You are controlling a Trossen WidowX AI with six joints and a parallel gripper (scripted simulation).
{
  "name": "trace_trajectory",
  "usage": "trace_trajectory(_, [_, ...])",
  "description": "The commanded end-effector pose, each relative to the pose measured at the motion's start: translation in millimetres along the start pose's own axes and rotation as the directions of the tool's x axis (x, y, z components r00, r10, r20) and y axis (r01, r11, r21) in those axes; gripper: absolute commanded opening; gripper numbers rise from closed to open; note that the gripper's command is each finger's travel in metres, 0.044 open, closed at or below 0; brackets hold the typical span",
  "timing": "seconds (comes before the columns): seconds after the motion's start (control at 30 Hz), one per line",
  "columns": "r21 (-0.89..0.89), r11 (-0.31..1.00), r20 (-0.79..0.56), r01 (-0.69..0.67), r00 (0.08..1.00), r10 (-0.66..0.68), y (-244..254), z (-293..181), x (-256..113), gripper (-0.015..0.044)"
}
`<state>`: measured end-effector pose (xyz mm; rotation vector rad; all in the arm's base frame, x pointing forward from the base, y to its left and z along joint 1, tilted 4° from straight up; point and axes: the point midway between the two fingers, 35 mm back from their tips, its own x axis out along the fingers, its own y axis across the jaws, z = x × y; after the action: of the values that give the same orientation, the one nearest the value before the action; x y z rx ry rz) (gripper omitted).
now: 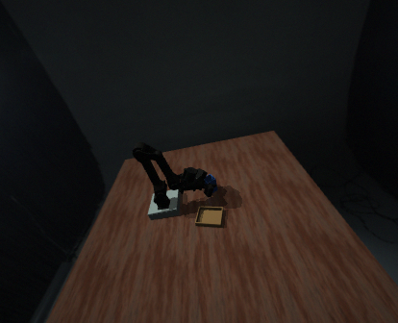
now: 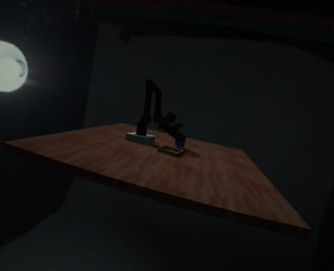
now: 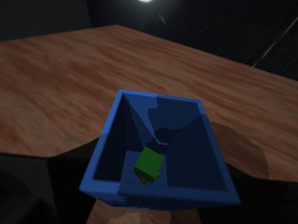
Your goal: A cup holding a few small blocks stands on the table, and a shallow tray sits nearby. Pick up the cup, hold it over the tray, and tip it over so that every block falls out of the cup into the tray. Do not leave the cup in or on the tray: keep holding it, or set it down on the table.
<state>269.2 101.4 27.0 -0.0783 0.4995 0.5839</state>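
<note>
The blue cup (image 1: 211,181) (image 2: 181,143) (image 3: 185,115) is in our claw (image 1: 211,186) (image 2: 181,139) (image 3: 150,136), and we have the claw closed on it. We see the cup on the far side of the tray (image 1: 210,225) (image 2: 170,152), near it but not over it. We cannot tell if the bottom of the cup touches the table (image 1: 253,255) (image 2: 148,171) (image 3: 50,75).

When we look into the cup, we see its four flat sides and its wide, open top. A green block (image 3: 149,163) sits down low inside, turned a bit crooked. Under the green block we see small bits of orange-brown (image 3: 144,180), but they are too hidden for us to name or count.

The tray is yellow-brown, with four low sides. It lies flat on the table, and we see no blocks in it. It is to the right of the pale base block (image 1: 162,214) (image 2: 147,140), with a small gap between them.

Our black arm (image 1: 149,173) (image 2: 158,106) stands on that base block. It goes up high, bends, and comes back down to the right to reach the cup. We see a dark shadow (image 1: 232,196) (image 3: 237,147) on the wood to the right of the cup. A bright round light (image 2: 6,66) shines far off on the left.
</note>
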Motion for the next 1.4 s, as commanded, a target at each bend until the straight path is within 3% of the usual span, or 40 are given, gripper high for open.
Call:
trace_trajectory(0.0, [-0.004, 1.0, 0.011, 0.001, 1.0, -0.001, -0.6, 8.6, -2.6, 0.0])
trace_trajectory(0.8, [-0.002, 1.0, 0.012, 0.005, 1.0, -0.005, -2.6, 34.6, -15.0, 0.0])
trace_trajectory(1.37, [0.202, 0.898, -0.037, 0.39, 0.92, -0.391, -95.5, 23.6, -48.1, 0.0])
